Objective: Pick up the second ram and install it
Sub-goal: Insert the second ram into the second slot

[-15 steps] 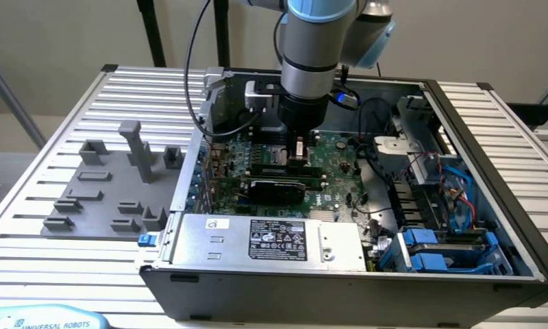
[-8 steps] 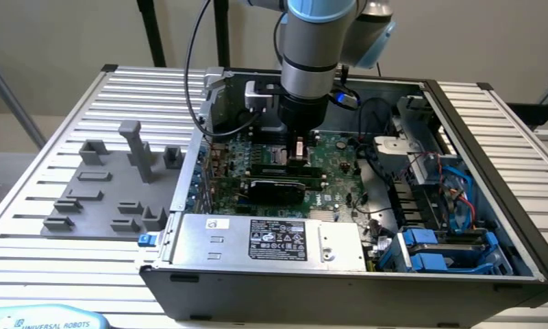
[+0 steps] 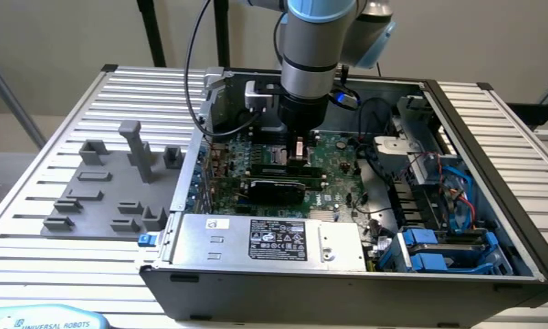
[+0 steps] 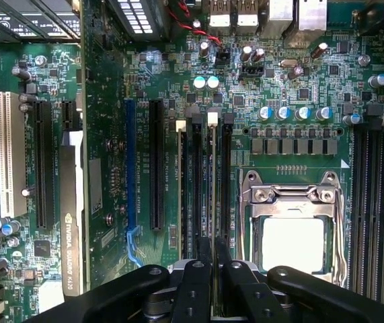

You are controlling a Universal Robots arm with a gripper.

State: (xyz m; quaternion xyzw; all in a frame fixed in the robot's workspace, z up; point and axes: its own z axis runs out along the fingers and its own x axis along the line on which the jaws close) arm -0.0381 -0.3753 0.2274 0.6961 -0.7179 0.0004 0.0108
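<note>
Black gripper [image 4: 212,269] fingers [image 4: 195,282] sit closest to the wrist camera, drawn narrow with only a thin gap between them, pinching the top edge of the second ram [image 4: 212,188]. That stick stands on edge directly under the claw, running straight away from the fingertips along a memory slot [image 4: 197,188] on the motherboard [image 4: 299,87]. A white latch [image 4: 212,119] sits at its far end. Just beside it, another pale stick [image 4: 181,188] stands in a neighbouring slot, with a white latch at its far end too.

Beside these slots lies the processor socket [image 4: 292,235] with its metal frame. On the other side are long black expansion slots [image 4: 156,161], a white slot [image 4: 5,155] and a graphics card [image 4: 70,222].

In the exterior view the arm [image 3: 315,62] reaches straight down into the open computer case [image 3: 493,178], the gripper [image 3: 298,154] low over the motherboard [image 3: 333,161]. Inside the case are also a silver power supply [image 3: 265,240] at the near edge, blue drive bays [image 3: 438,250] and bundled cables [image 3: 448,185]. At the exterior view's left, outside the case, grey holder blocks [image 3: 118,185] stand on the slatted table [image 3: 55,123].
</note>
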